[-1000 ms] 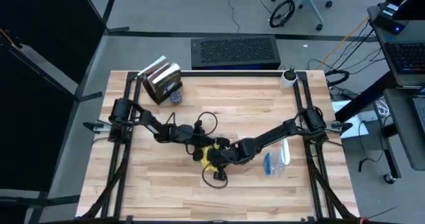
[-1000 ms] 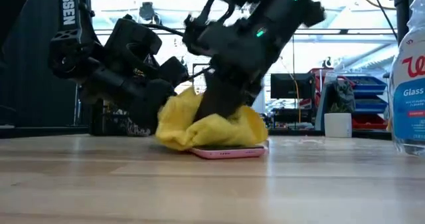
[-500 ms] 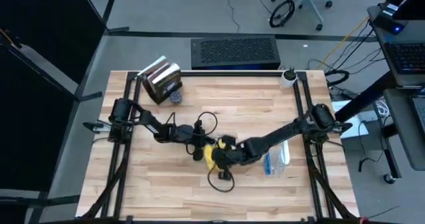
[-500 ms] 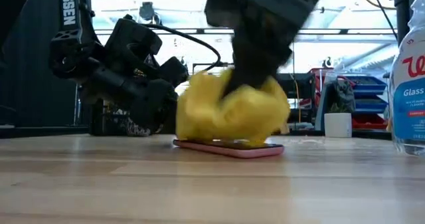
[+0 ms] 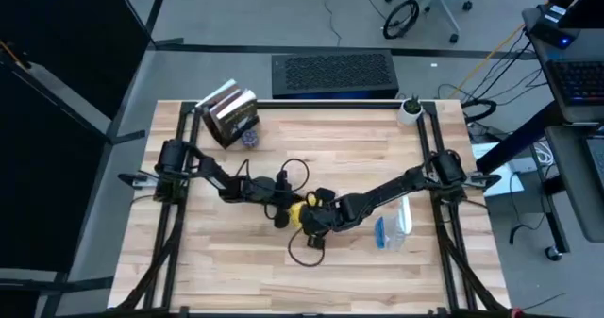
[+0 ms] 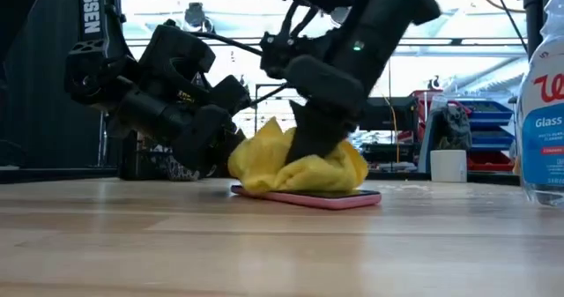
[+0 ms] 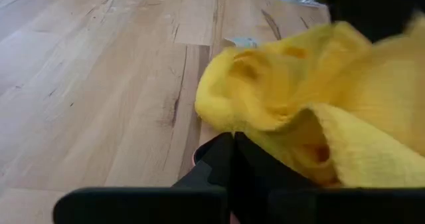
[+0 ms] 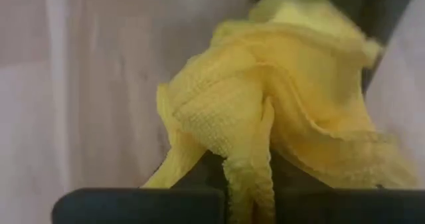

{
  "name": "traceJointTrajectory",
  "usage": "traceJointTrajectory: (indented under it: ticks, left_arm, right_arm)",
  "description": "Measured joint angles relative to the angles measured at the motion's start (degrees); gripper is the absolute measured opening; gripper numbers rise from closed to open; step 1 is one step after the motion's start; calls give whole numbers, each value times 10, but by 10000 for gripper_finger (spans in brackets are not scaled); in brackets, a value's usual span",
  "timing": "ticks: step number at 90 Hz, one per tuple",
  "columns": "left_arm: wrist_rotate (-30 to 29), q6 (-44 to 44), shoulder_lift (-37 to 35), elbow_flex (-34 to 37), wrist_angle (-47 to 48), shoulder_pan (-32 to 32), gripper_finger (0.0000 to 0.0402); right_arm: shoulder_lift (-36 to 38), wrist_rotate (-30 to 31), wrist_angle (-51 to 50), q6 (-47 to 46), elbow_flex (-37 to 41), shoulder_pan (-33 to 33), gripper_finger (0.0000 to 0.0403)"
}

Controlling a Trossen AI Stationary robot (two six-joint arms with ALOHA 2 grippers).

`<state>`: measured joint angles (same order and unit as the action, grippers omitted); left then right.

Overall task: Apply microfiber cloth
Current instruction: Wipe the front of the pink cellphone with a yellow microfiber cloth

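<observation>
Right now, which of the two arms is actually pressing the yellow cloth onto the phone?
The right arm: its fingers pinch the yellow cloth down on the pink-edged phone. The left gripper sits beside it.

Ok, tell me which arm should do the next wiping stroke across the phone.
The right. Its gripper already grips the microfiber cloth and presses it onto the phone. The left gripper sits beside the phone's end, apparently steadying it.
</observation>
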<state>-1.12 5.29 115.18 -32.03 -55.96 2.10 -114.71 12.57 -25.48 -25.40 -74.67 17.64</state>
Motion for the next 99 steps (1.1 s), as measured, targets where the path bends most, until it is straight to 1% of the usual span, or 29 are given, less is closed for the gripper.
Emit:
traceJointTrajectory:
  ticks: [18, 27, 39, 44, 49, 58, 75, 87, 99]
  left_arm:
    - [1, 3, 0, 0, 1, -1, 0]
    - [1, 4, 0, 0, 1, -1, 0]
    - [2, 3, 0, 0, 1, -1, 0]
    - [2, 3, 0, 0, 1, -1, 0]
    - [2, 3, 0, 0, 1, -1, 0]
    - [3, 3, 0, 0, 0, -2, 0]
    - [3, 3, 0, 0, 0, -2, 0]
    - [3, 3, 0, 0, 1, -2, 0]
    - [3, 2, 0, 0, 1, -2, 0]
  right_arm:
    - [3, 2, -51, -21, -1, 23, 9]
    - [12, -19, -83, -31, -1, 32, 9]
    - [34, -22, -105, -39, 3, 39, 9]
    - [46, -7, -100, -42, 3, 39, 9]
    - [58, 22, -94, -40, 3, 34, 9]
    - [63, 64, -67, -29, 2, 15, 9]
    - [33, 64, 20, -6, 1, -18, 9]
    - [6, 45, 8, -21, 1, -26, 9]
    - [-1, 38, -22, -45, -1, -19, 9]
